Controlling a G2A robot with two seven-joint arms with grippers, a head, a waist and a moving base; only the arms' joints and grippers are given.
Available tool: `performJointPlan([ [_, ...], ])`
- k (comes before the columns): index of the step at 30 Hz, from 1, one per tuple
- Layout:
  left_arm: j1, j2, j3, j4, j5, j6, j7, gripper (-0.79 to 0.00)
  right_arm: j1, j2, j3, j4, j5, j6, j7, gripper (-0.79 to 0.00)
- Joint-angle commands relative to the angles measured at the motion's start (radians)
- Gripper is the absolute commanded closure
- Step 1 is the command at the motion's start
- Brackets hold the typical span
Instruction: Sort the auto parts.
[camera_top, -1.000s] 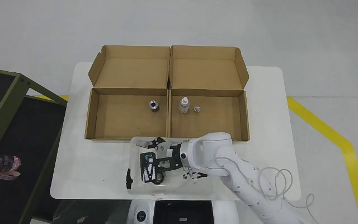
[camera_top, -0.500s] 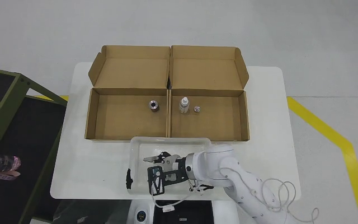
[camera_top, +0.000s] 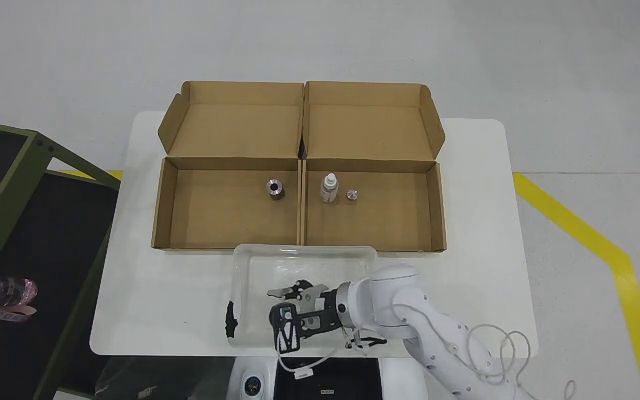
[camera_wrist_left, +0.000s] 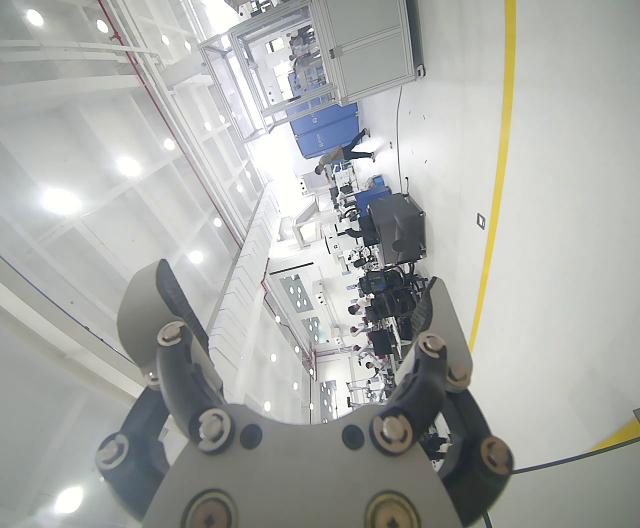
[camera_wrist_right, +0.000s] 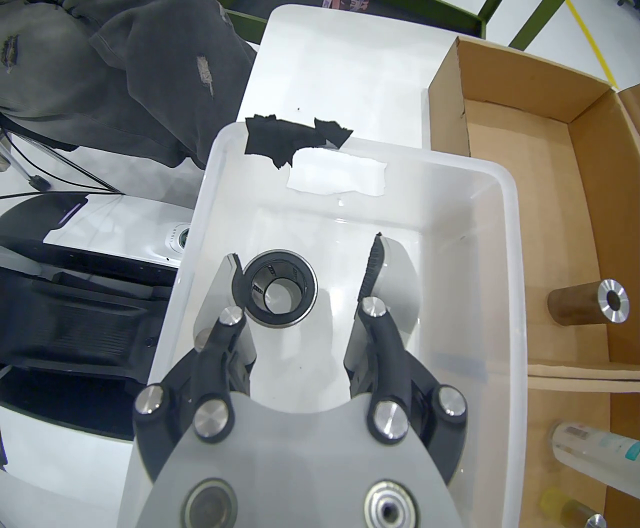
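right hand (camera_wrist_right: 305, 260) open, empty, above white tray (camera_wrist_right: 505, 280); black bearing (camera_wrist_right: 295, 305) in tray, just beside one finger. already boxed: metal cylinder (camera_top: 271, 187) in one cardboard box (camera_top: 200, 225), bottle (camera_top: 329, 185) and small part (camera_top: 351, 195) in the neighbouring box (camera_top: 400, 215). apparently only the bearing left to sort.

Right claw (camera_top: 281, 319) hangs over the white bin (camera_top: 300, 251) — 1 cardboard box (camera_top: 215, 216) beyond holds a metal cylinder (camera_top: 271, 187).

Right end effector (camera_wrist_right: 305, 265): slides from the middle of the white bin (camera_top: 240, 262) toward its near wall, drifting slightly right.
Right arm (camera_top: 420, 310): draws back toward the tabletop's (camera_top: 480, 180) near edge.
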Motion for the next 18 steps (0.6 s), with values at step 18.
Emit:
performJointPlan([
  [18, 0.000, 0.000, 0.000, 0.000, 0.000, 0.000, 0.000, -0.785, 0.032, 0.009, -0.054, 0.077, -0.009, 0.022, -0.009, -0.505],
])
